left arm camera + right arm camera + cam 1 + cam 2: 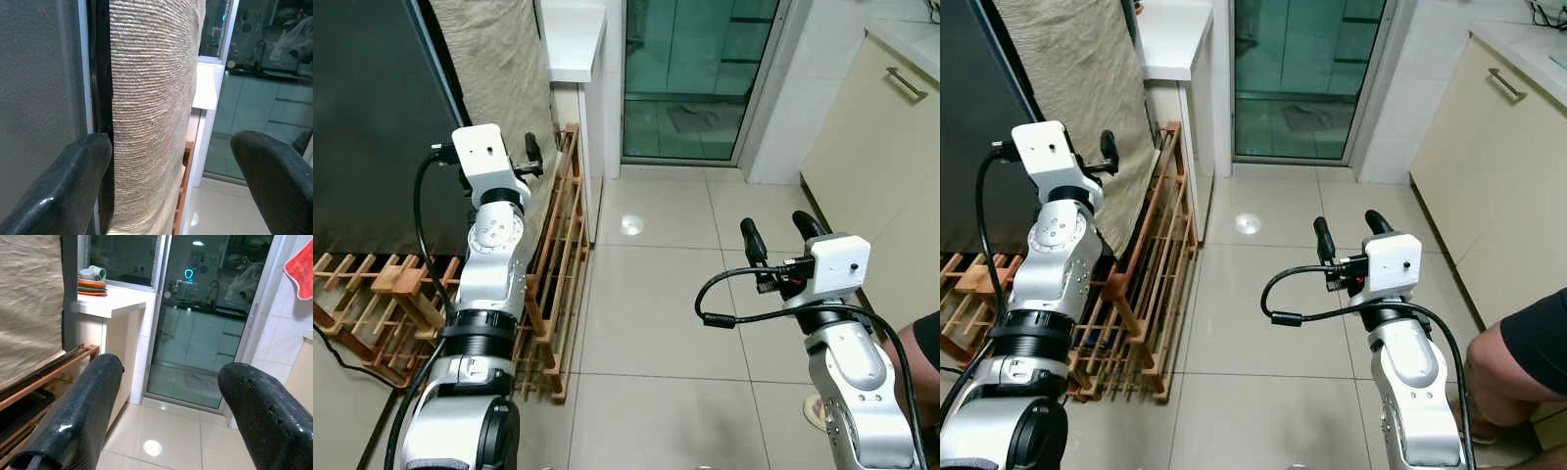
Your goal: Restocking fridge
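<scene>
Left gripper (171, 181) raised, fingers spread, nothing held, close to woven cloth (151, 98) hanging beside dark fridge (372, 117). Wooden rack (558, 255) standing below cloth. Right gripper (781, 235) lifted over tiled floor (656, 294), fingers apart, empty, aimed at glass door (695, 78). White counter (110, 306) with stacked plates (92, 284). Cream cabinet (881, 147) at right. Person's leg (1518, 357) near right arm.

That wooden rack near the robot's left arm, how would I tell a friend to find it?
Start at the big dark fridge on the left, with a beige woven cloth hanging along its side. Low beneath the fridge, on the tiled floor, stands the wooden rack. It is the one thing here built of open reddish-brown slats, unlike the smooth white counter behind it.
</scene>
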You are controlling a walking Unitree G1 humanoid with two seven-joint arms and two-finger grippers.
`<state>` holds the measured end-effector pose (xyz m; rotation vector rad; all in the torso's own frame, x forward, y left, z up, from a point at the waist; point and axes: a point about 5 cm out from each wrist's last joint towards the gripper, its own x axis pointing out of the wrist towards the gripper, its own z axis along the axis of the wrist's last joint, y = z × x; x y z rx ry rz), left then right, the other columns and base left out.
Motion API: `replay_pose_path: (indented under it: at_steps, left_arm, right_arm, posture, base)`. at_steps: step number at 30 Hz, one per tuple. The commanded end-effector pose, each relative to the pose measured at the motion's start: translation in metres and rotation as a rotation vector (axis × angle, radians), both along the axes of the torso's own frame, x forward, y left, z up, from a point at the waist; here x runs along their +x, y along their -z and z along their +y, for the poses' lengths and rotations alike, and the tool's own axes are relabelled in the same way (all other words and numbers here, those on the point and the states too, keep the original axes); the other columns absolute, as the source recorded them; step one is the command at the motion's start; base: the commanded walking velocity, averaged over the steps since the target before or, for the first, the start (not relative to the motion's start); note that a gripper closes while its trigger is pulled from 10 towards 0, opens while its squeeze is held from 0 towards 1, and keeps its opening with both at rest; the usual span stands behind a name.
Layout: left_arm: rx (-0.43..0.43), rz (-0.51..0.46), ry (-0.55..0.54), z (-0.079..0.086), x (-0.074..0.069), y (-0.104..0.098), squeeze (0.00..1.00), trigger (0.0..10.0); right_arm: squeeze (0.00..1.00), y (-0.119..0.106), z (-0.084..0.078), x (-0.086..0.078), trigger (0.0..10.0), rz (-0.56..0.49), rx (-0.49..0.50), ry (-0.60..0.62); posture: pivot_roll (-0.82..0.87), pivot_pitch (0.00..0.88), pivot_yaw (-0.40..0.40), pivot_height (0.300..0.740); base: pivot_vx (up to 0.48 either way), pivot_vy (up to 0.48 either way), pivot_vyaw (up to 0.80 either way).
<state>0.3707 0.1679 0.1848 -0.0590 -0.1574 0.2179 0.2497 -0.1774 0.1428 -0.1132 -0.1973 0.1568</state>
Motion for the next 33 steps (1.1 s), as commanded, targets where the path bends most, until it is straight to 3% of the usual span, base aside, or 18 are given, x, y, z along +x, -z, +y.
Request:
replay_pose_path:
  at_steps: [1, 11, 18, 22, 27, 33]
  left_arm:
    - [0.002, -0.02, 0.013, -0.007, 0.006, -0.009, 0.0, 10.0]
    - [-0.002, -0.018, -0.016, -0.006, 0.013, -0.011, 0.0, 10.0]
    - [-0.083, 0.023, -0.048, -0.001, 0.013, -0.003, 0.0, 10.0]
    - [-0.073, 0.015, -0.049, 0.0, 0.013, -0.004, 0.0, 10.0]
    - [-0.054, 0.009, -0.049, 0.004, 0.011, -0.004, 0.0, 10.0]
    - [-0.027, 0.006, -0.053, 0.012, -0.002, 0.001, 0.0, 10.0]
  right_arm:
    - [0.0, -0.005, -0.001, 0.002, 10.0, -0.023, 0.0, 0.001]
    - [0.0, -0.005, -0.001, -0.001, 10.0, -0.022, 0.0, 0.011]
    - [0.0, -0.005, -0.001, -0.002, 10.0, -0.021, 0.0, 0.016]
    - [0.0, -0.005, -0.001, -0.002, 10.0, -0.021, 0.0, 0.016]
    - [0.0, -0.005, -0.001, -0.001, 10.0, -0.02, 0.0, 0.017]
    - [0.0, -0.003, 0.001, -0.002, 10.0, -0.014, 0.005, 0.014]
  posture:
    - [-0.21, 0.0, 0.024, 0.74]
    - [-0.23, 0.0, 0.038, 0.74]
    - [-0.23, 0.0, 0.037, 0.74]
    - [-0.23, 0.0, 0.036, 0.74]
    - [-0.23, 0.0, 0.036, 0.74]
    - [-0.21, 0.0, 0.034, 0.74]
  base:
    - [0.0, 0.0, 0.0]
    - [0.0, 0.0, 0.0]
    - [0.0, 0.0, 0.0]
    - [0.0, 0.0, 0.0]
    - [0.0, 0.0, 0.0]
    - [0.0, 0.0, 0.0]
